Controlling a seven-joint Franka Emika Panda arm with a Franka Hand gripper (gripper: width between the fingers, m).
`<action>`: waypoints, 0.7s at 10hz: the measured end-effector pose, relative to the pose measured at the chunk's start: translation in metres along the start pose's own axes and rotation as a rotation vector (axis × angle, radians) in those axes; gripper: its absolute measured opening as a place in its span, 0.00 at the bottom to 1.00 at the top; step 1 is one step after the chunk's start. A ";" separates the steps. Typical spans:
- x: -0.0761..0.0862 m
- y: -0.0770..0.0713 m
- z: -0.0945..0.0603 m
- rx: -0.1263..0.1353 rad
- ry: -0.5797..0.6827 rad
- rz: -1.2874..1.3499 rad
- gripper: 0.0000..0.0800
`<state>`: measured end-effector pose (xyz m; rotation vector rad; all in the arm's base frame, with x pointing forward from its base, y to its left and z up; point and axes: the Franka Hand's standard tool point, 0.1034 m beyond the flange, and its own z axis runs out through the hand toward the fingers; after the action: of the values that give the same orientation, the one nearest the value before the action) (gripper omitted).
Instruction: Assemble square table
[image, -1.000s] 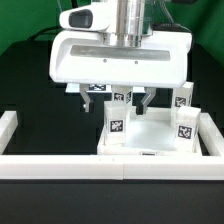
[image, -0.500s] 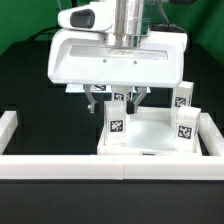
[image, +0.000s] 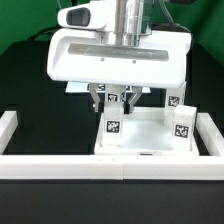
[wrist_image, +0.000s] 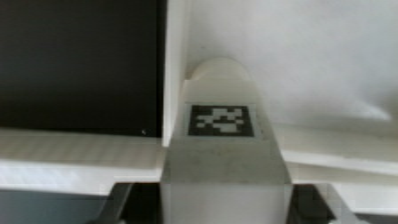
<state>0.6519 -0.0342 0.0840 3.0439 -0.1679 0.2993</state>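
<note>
Four legs visible: three already standing upright on the square table top, one in the gripper.
Held leg: leg sits between the two fingers, tag facing the wrist camera; in the exterior view it stands at the front-left corner of the top, upright.
Jaws: pinching the leg on its two flat sides, partly closed; contact looks made on both sides, though how firm I cannot tell.
Top location: against the front border rail, toward the exterior view's right, underside up, rim raised.
Standing legs: back-left, front-right and back-right legs, all tagged, all upright near corners.
Fourth leg: upright at the front-left corner in the exterior view.
Handling: legs read as light, rigid plastic, smooth faces, so likely slippery under a shallow pinch.
Grip advice: take the leg high on the flat sides, clear of the threaded end, axis kept vertical.
Top handling: stiff but light tray, probably slides if pushed; the rail gives it a backstop.
Risk: a tilted leg would likely cross-thread or skid off the corner hole.
</note>
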 end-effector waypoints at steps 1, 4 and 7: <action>0.000 0.000 0.000 0.000 0.000 0.063 0.37; -0.001 -0.004 0.000 0.008 -0.003 0.395 0.37; -0.002 -0.007 0.001 0.023 -0.012 0.731 0.37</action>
<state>0.6513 -0.0268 0.0827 2.8731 -1.2807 0.3168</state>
